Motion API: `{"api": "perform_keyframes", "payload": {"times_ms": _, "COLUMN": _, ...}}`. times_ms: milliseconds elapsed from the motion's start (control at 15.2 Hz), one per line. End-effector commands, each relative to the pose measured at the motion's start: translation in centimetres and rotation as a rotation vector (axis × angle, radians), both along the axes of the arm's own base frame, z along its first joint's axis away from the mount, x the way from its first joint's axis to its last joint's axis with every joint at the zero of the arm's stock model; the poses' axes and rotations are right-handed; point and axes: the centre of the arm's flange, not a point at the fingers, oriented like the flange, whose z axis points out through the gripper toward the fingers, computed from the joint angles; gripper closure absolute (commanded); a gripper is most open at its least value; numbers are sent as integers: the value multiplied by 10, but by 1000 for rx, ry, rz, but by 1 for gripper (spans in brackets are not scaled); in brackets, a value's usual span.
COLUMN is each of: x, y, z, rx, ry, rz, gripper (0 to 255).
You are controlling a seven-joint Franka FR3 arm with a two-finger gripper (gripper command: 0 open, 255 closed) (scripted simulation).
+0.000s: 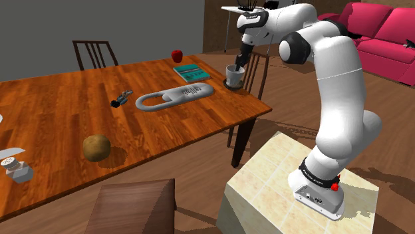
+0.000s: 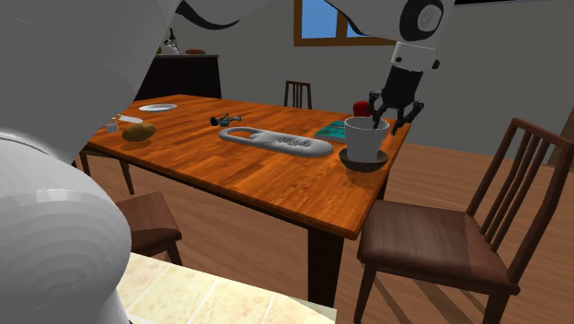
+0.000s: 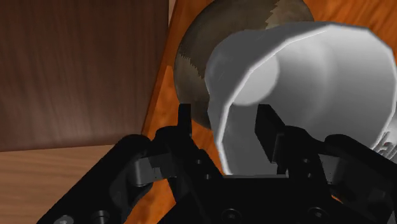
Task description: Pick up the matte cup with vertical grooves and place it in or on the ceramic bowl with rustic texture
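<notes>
In the wrist view, the gripper is seen set over the rim of the white cup. Its fingers are held apart. One is placed inside the cup and the other outside, with the cup's wall between them. A thin gap seems to be left on each side, so the wall appears not to be clasped, though the angle is poor.

The cup is seated upright in a dark, mottled bowl, which is set near the edge of the wooden table.

In the shoulder view, the gripper is shown at 12 o'clock of the cup, touching its rim, with the bowl directly beneath. Cup and bowl are found at the table's corner, at about 2 o'clock from a grey flat looped object. A teal book lies at 9 o'clock of the cup, near it. A red object is placed at 11 o'clock of the book. A potato is set well apart, at 8 o'clock of the grey object. A pink sofa is seen beyond.
</notes>
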Motion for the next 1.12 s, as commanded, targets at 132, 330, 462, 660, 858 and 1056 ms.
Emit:
{"api": "perform_keyframes", "payload": {"times_ms": 132, "x": 0, "y": 0, "z": 0, "rx": 0, "ry": 0, "rz": 0, "gripper": 0}}
{"api": "perform_keyframes", "payload": {"times_ms": 330, "x": -1, "y": -2, "z": 13, "rx": 0, "ry": 0, "rz": 0, "gripper": 0}}
{"api": "perform_keyframes", "payload": {"times_ms": 462, "x": -3, "y": -7, "z": 39, "rx": 0, "ry": 0, "rz": 0, "gripper": 0}}
{"api": "perform_keyframes", "payload": {"times_ms": 660, "x": -4, "y": -9, "z": 49, "rx": 0, "ry": 0, "rz": 0, "gripper": 0}}
{"api": "perform_keyframes", "payload": {"times_ms": 858, "x": -4, "y": -9, "z": 49, "rx": 0, "ry": 0, "rz": 0, "gripper": 0}}
{"api": "perform_keyframes", "payload": {"times_ms": 1056, "x": -4, "y": -9, "z": 49, "rx": 0, "ry": 0, "rz": 0, "gripper": 0}}
